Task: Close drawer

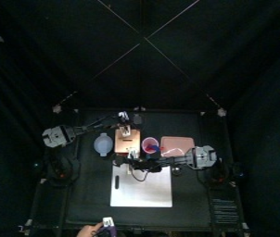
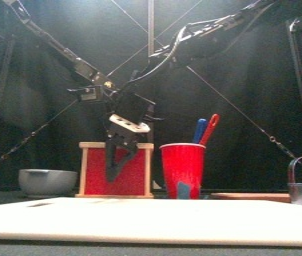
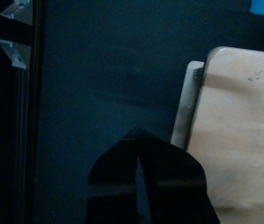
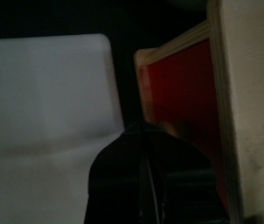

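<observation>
Drawer box [image 2: 115,168]: a small wooden box with a red front, standing on the table [image 2: 247,225]; every place below is told from it.
Box in other views: in the top view it [image 1: 125,142] sits near the table's middle; the right wrist view shows its red face [image 4: 179,87] inside a pale wood frame; the left wrist view shows its pale wooden top [image 3: 239,131].
Drawer state: a dark gap lies beside the red face in the right wrist view; whether the drawer stands out from the box, I cannot tell.
Left tool [image 3: 142,140]: its two jaws meet at the tip and hold nothing; it hangs just beside the box's wooden edge, over dark table.
Left tool, front view [image 2: 124,128]: it hangs just behind the box, its jaws hidden by it.
Right tool [image 4: 139,133]: jaws pressed together with nothing between them, the tip close to the lower edge of the red face; contact cannot be told.
Red cup [image 2: 183,170]: just beside the box in the front view, with a blue and a red pen [image 2: 210,127] standing in it.
Grey bowl [image 2: 47,181]: on the box's other side, near it.
White board [image 1: 144,182]: flat on the table in front of the box; the right wrist view shows it [image 4: 47,105] beside the red face.
Pink tray [image 1: 177,145]: beyond the cup from the box in the top view.
</observation>
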Robot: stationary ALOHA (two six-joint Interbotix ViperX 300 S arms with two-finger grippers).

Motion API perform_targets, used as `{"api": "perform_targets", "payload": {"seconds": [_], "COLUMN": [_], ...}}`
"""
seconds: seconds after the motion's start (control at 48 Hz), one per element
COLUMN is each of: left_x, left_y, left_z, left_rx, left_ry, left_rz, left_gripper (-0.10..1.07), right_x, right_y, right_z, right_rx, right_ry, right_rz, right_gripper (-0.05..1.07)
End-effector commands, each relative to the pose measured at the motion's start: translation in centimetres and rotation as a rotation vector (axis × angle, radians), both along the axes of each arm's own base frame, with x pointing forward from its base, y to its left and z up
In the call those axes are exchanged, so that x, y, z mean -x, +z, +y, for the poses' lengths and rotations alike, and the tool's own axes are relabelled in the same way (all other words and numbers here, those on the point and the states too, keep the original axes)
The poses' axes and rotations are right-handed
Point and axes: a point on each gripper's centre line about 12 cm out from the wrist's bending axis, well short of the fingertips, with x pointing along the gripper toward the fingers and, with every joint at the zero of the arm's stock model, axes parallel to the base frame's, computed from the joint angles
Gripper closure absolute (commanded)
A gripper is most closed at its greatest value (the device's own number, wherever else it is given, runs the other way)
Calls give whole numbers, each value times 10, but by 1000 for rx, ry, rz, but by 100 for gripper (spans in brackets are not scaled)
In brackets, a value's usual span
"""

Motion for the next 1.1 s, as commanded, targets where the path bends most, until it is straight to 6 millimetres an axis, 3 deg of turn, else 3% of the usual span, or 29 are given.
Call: {"api": "perform_targets", "payload": {"seconds": [0.0, 0.25, 0.396, 0.646, 0.896, 1.083], "left_x": [-3, -3, -6, -3, 14, 15], "left_y": [9, 11, 22, 64, 90, 92], "left_z": [-1, 1, 5, 15, 0, -43], "left_rx": [-12, -17, -50, -113, -117, -107], "left_ry": [-4, 9, 3, 27, 66, 14], "left_rz": [-22, -39, -85, -172, -252, -326], "left_gripper": [62, 62, 62, 62, 62, 62], "right_x": [-3, -4, -5, 9, 53, 88], "right_y": [17, 29, 46, 77, 103, 107], "right_z": [-10, 1, 37, 82, 104, 102], "right_rx": [7, -51, -141, -223, -329, -418], "right_ry": [-18, -30, 5, 46, 66, 22], "right_rz": [-38, -72, -122, -169, -222, -290], "right_gripper": [75, 75, 76, 75, 76, 76]}}
